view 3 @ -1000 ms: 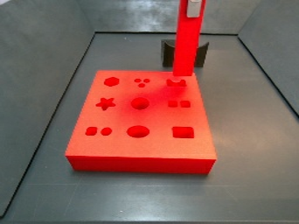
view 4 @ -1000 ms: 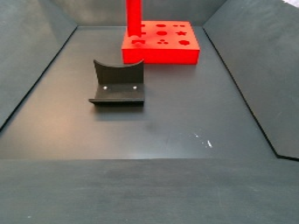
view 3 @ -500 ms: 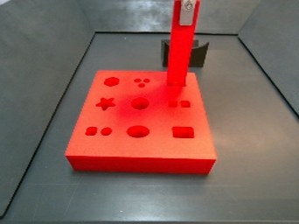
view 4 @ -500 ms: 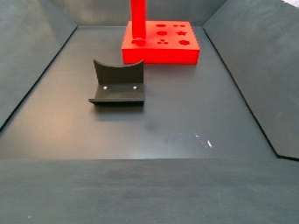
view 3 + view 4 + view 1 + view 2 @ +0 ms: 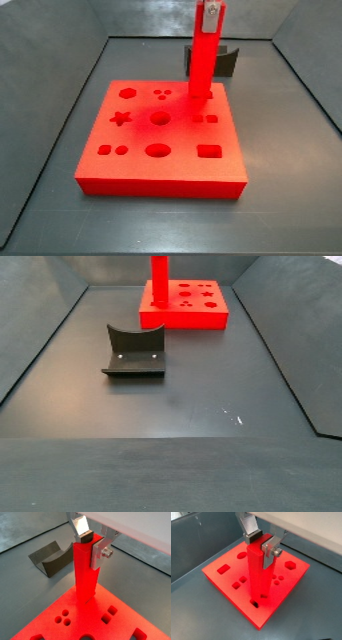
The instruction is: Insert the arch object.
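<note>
My gripper [image 5: 92, 544] is shut on the top of a tall thin red bar [image 5: 87, 577] and holds it upright; both wrist views show this [image 5: 261, 543]. The bar's lower end stands on or in a hole near one corner of the flat red board [image 5: 228, 577]. In a side view the bar [image 5: 203, 60] rises from the board's [image 5: 181, 165] far right part, and the gripper [image 5: 210, 8] shows only at the frame's upper edge. The bar [image 5: 158, 281] and board [image 5: 201, 318] also show far off. The small dark arch object is in view.
The dark fixture [image 5: 134, 351] stands on the grey floor apart from the board, and behind it in a side view [image 5: 227, 60]. It also shows in a wrist view [image 5: 50, 557]. Sloping grey walls [image 5: 54, 100] ring the floor. The board has several shaped holes.
The red bar has moved a little left and down in the side view. Its lower end now covers the hole at the board's far right that showed before.
</note>
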